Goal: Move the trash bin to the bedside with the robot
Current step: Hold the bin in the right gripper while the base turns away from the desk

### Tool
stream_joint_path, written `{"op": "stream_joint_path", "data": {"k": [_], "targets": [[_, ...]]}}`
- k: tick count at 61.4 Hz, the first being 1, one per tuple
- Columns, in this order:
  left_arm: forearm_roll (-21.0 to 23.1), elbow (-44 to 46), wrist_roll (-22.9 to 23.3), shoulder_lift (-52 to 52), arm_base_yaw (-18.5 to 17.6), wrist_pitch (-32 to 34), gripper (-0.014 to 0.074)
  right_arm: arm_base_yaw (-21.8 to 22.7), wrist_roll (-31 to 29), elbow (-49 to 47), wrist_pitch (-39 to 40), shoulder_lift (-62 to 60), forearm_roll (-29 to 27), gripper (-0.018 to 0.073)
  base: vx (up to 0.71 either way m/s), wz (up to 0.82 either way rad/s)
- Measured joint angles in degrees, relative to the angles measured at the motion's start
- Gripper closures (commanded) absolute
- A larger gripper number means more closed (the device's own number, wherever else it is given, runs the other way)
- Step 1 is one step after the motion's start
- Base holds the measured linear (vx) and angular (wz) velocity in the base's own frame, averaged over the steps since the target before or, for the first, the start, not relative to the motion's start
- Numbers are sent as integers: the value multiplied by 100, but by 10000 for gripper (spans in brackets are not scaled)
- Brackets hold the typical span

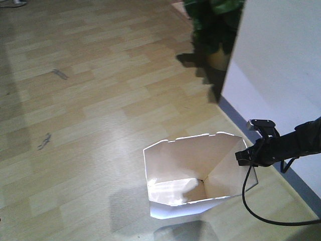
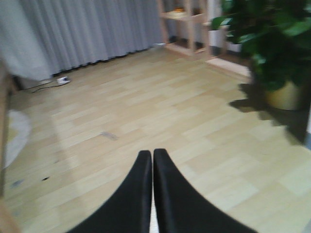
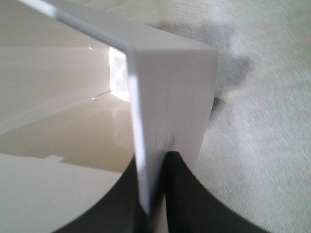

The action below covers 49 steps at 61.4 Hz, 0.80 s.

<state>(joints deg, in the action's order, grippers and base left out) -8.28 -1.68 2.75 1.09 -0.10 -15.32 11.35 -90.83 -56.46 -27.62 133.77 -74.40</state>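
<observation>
- Right gripper [image 1: 247, 156] is clamped on the trash bin [image 1: 185, 160] rim: grasp looks done.
- Left gripper [image 2: 152, 154] is pressed together, empty.
- No bedside in sight, so the whole haul likely remains.

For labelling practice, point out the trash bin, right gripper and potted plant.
trash bin [image 1: 185, 160]: front view, inner wall.
right gripper [image 3: 154, 161]: right wrist view, between fingertips.
potted plant [image 2: 272, 43]: left wrist view, leaves.

trash bin [image 1: 183, 155] glossy white plastic (cream sheen inside); floor [image 1: 90, 100] smooth wood-look planks; left gripper [image 2: 152, 153] matt black.
</observation>
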Motion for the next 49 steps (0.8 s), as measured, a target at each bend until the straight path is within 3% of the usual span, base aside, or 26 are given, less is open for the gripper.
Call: {"op": "stream_joint_path", "data": {"k": [22,49], "targets": [[0,0,0,0,0,0,602,-17,0,0,-126,0,0,566,19,48],[0,0,0,0,0,0,602,-17,-5,0,-68,0,11,566,27,18]]}}
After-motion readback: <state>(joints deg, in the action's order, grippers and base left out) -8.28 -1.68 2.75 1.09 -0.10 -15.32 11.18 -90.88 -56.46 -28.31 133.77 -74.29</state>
